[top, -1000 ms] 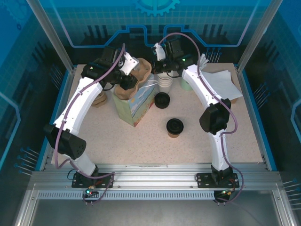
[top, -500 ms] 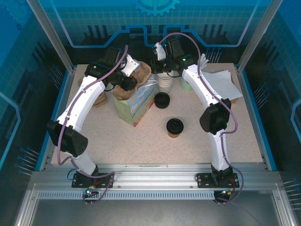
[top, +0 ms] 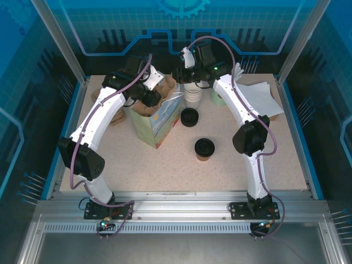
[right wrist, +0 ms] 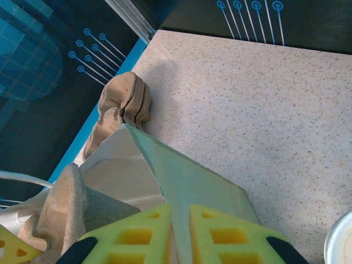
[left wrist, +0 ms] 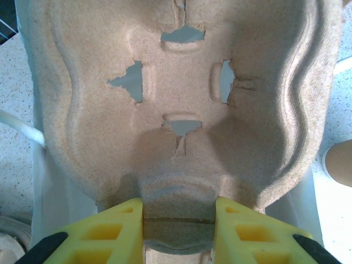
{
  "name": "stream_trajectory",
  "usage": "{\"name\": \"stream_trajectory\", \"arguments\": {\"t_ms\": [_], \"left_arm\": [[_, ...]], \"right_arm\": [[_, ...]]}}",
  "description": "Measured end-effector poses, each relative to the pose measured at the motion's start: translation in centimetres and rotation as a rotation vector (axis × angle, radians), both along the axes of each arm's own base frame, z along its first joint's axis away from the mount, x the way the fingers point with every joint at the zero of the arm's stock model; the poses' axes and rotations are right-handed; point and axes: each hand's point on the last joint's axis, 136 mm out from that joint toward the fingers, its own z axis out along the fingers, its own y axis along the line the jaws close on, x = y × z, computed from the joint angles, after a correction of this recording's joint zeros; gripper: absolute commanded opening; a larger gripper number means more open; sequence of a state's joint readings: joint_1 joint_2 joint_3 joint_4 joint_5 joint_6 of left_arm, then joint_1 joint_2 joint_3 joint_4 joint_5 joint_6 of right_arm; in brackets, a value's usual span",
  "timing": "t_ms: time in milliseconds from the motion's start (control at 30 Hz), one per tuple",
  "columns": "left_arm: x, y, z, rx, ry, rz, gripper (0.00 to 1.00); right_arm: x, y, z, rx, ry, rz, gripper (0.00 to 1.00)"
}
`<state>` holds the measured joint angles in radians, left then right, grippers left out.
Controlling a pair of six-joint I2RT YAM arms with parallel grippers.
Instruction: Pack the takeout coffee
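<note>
Speckled beige counter [top: 165,165] carries an upright printed paper bag [top: 159,124] at far centre, the right gripper opening at its thin wall. Above the bag, the left gripper [left wrist: 177,212] clamps a rough moulded-pulp cup tray [left wrist: 176,99]. Nearer and rightward, well apart from both, stands the round, black-lidded takeout coffee [top: 204,148].

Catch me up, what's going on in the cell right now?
The left pincer grips a moulded pulp cup carrier by its edge and holds it at the mouth of the paper bag. The right pincer is opening at the bag's top edge. The takeout coffee stands on the table, apart from the bag and nearer the arm bases, not yet packed.
</note>
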<state>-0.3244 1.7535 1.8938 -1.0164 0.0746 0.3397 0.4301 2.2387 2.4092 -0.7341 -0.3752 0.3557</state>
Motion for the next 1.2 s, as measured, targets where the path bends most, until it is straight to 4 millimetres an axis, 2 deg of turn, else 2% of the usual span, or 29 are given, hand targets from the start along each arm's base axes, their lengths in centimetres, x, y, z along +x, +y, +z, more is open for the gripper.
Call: {"name": "stream_trajectory", "arguments": {"t_ms": [333, 800, 1200], "left_arm": [[-0.1, 0.3, -1.1, 0.023, 0.047, 0.016, 0.31], [-0.3, 0.8, -1.1, 0.023, 0.066, 0.040, 0.31], [-0.6, 1.2, -1.7, 0.045, 0.089, 0.049, 0.31]], "right_arm": [[0.7, -1.2, 0.3, -0.005, -0.003, -0.028, 0.22], [0.8, -1.9, -0.3, -0.036, -0.005, -0.046, 0.31], [-0.5, -3.2, 2.9, -0.054, -0.072, -0.061, 0.33]]}}
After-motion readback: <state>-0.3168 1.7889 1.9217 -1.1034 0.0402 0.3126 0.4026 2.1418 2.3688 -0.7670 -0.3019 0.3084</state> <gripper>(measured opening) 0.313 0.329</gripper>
